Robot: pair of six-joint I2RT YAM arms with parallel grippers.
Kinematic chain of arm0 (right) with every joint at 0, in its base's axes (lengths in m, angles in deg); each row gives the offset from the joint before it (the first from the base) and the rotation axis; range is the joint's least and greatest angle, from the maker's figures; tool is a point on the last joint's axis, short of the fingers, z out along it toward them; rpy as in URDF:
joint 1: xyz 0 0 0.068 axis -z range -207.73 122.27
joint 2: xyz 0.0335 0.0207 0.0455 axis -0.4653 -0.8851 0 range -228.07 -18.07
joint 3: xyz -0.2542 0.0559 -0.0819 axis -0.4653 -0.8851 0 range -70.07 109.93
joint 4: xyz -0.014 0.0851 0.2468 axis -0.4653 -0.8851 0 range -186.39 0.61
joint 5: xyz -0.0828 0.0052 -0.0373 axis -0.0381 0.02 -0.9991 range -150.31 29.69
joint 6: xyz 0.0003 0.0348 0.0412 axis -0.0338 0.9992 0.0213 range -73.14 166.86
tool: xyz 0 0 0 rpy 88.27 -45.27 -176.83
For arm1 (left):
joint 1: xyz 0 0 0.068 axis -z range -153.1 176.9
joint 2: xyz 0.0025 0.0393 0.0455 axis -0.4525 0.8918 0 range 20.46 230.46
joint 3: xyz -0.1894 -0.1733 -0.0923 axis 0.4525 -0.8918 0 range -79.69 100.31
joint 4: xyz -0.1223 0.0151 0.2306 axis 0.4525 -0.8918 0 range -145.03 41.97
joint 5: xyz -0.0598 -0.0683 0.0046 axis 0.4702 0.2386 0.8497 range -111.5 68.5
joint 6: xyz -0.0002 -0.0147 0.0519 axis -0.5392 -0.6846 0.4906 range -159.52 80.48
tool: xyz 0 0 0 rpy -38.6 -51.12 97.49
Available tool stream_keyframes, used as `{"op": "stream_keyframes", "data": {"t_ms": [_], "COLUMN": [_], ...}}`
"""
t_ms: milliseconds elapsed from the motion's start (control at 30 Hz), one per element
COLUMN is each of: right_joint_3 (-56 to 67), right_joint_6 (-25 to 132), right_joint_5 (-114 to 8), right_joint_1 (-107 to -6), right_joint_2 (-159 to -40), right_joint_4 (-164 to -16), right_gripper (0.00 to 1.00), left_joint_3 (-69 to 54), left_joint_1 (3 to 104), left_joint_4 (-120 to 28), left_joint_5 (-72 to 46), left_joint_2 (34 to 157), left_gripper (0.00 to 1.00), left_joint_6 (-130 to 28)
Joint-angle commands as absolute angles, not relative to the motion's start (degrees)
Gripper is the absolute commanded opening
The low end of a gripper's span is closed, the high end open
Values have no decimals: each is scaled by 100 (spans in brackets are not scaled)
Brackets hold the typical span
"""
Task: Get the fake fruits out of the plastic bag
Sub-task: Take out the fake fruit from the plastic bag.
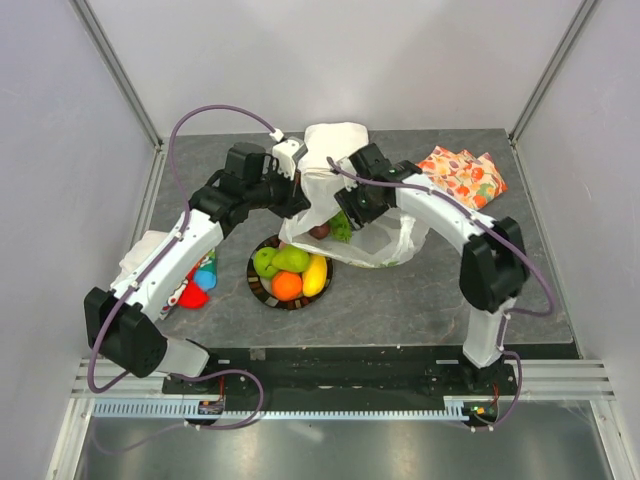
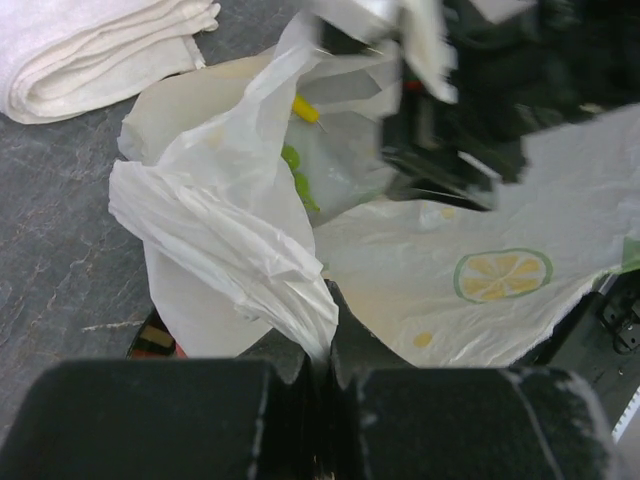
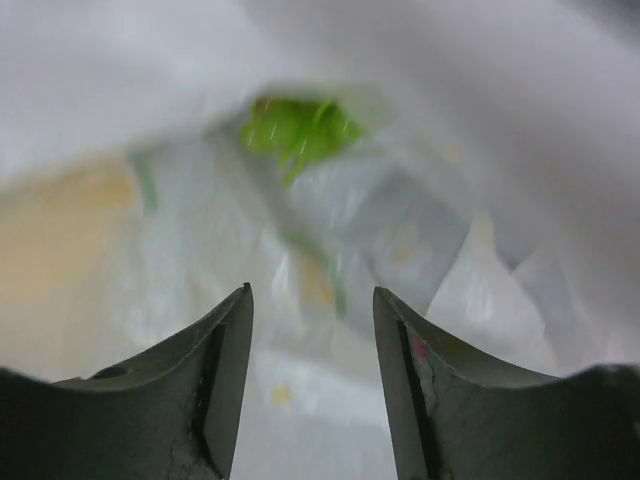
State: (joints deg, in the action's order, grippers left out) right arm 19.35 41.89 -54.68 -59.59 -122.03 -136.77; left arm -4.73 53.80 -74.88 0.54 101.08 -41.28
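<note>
Film of the plastic bag [image 2: 230,230] sat pinched in the left tool [image 2: 322,352]; the right tool [image 3: 312,330], parted and empty inside the bag, might snag film, not green fruit [image 3: 300,130].

A round dark-rimmed plate [image 1: 288,305] sits on the grey table [image 1: 420,300]. Behind the plate lies a folded white cloth [image 2: 100,50]. Orange patterned fabric [image 1: 462,172] is far to the plate's right, and a red-and-blue item [image 1: 200,275] lies just to its left.
</note>
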Motion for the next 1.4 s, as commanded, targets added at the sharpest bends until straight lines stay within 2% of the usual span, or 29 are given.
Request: {"op": "stream_keyframes", "data": {"t_ms": [0, 267, 600, 1133, 1200, 1367], "right_joint_3": [2792, 3126, 3364, 3390, 3381, 3399], "right_joint_6": [4519, 4554, 4440, 4379, 4308, 4150], "right_joint_5": [-5996, -6172, -6303, -6848, -6875, -6901], "right_joint_1": [-5797, -5559, -5550, -5542, -5542, -5542], "right_joint_2": [-13108, -13821, -14348, -14709, -14744, -14806], "right_joint_4": [-13369, -13360, -13281, -13149, -13106, -13053], "right_gripper": [60, 56, 55, 49, 45, 23], "left_joint_3": [-244, -288, -393, -437, -463, -499], "left_joint_1": [5424, 5424, 5424, 5415, 5415, 5415], "left_joint_4": [-7290, -7264, -7185, -7150, -7158, -7088], "left_joint_5": [170, 126, 197, 196, 205, 232], "left_joint_2": [10132, 10009, 10000, 9895, 9877, 9868], "left_gripper": [2, 2, 2, 2, 2, 2], "left_joint_6": [-4198, -4198, -4321, -4321, -4329, -4365]}}
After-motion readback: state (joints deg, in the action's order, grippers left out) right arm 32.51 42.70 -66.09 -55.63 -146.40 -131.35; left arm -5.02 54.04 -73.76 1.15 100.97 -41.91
